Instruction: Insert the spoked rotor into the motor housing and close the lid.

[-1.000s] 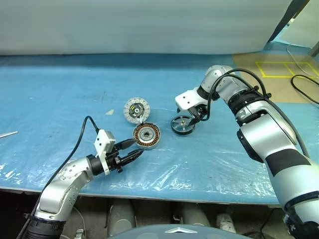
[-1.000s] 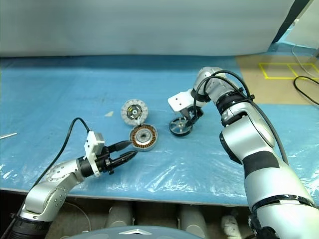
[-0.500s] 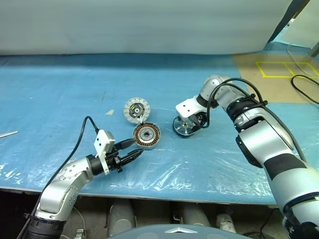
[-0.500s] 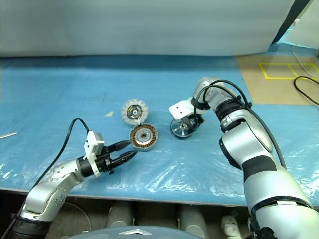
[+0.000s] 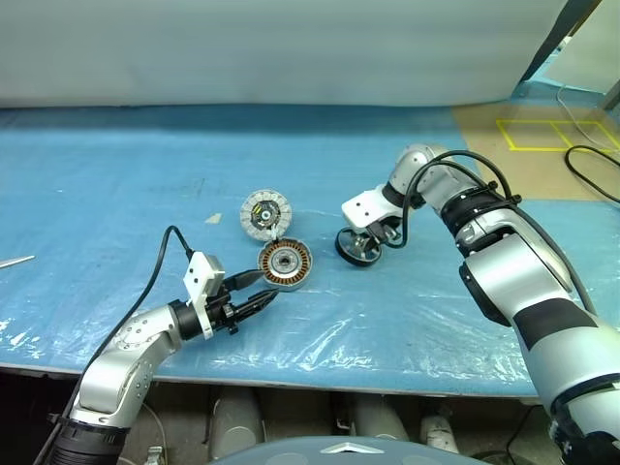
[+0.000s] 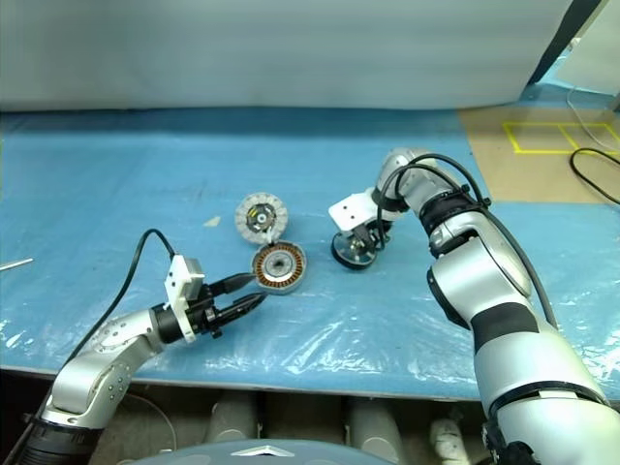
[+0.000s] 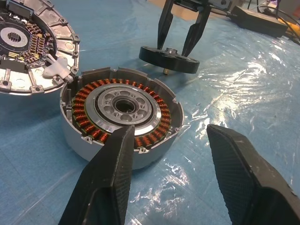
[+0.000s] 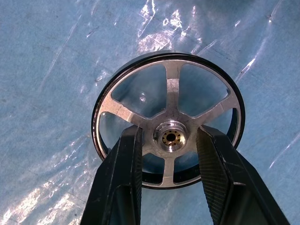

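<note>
The rotor (image 8: 168, 119) lies on the worktop (image 5: 116, 184) beside the open housing (image 5: 285, 262), the right fingers (image 8: 126, 164) straddling its hub, grip uncertain, the left fingers (image 7: 110, 164) spread empty near the housing; insertion and closing the lid (image 5: 265, 212) remain.

Silver arms, black cables, black textured fingers (image 7: 108, 187)

Lid (image 7: 28, 51) cut off by edge.
</note>
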